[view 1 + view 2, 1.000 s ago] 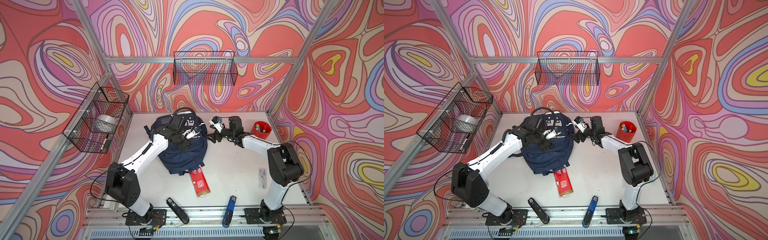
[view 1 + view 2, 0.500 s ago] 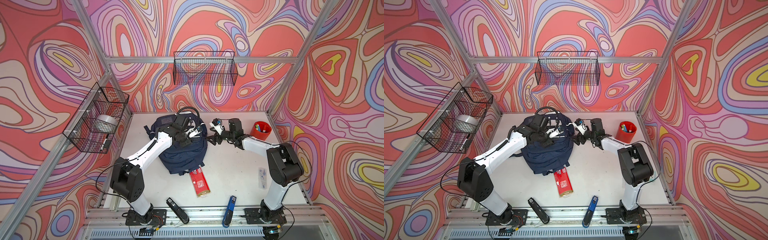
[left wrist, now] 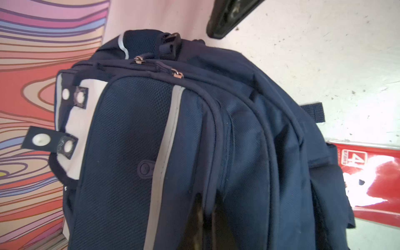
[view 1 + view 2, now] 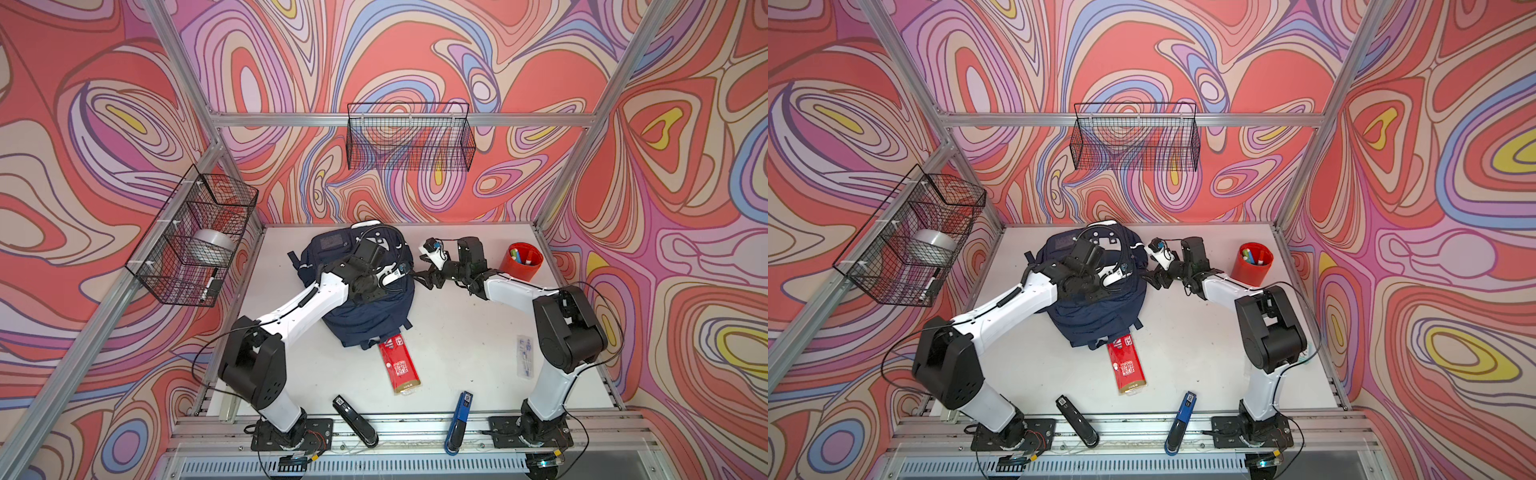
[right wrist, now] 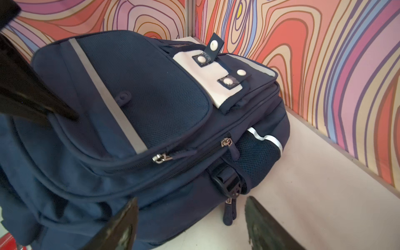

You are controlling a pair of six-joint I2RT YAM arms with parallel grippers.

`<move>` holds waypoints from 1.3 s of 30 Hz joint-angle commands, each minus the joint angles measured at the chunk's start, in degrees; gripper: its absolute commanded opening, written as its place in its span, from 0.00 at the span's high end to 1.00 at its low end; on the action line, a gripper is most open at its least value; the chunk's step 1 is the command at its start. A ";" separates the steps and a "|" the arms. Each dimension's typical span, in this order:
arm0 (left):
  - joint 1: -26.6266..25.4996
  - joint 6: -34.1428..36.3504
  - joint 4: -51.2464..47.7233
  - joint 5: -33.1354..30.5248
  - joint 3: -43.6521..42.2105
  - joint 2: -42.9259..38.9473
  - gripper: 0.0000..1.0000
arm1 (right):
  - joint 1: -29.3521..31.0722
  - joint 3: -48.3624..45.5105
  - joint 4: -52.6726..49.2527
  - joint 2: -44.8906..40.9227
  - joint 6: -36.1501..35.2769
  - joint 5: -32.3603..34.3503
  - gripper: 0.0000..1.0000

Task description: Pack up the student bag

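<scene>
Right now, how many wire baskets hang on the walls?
2: the back-wall basket, centred above the table, and the left-wall basket, holding a grey roll. None appears hidden.

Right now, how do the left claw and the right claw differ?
The left claw is shut, pinching front fabric of the student bag; the right claw is open and empty. The left claw sits on the bag; the right claw hangs beside it. Both face the bag.
</scene>
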 commanded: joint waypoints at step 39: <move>9.01 -1.33 12.41 22.38 -8.83 -9.22 1.00 | 4.08 14.43 1.85 15.19 -10.89 -17.06 0.59</move>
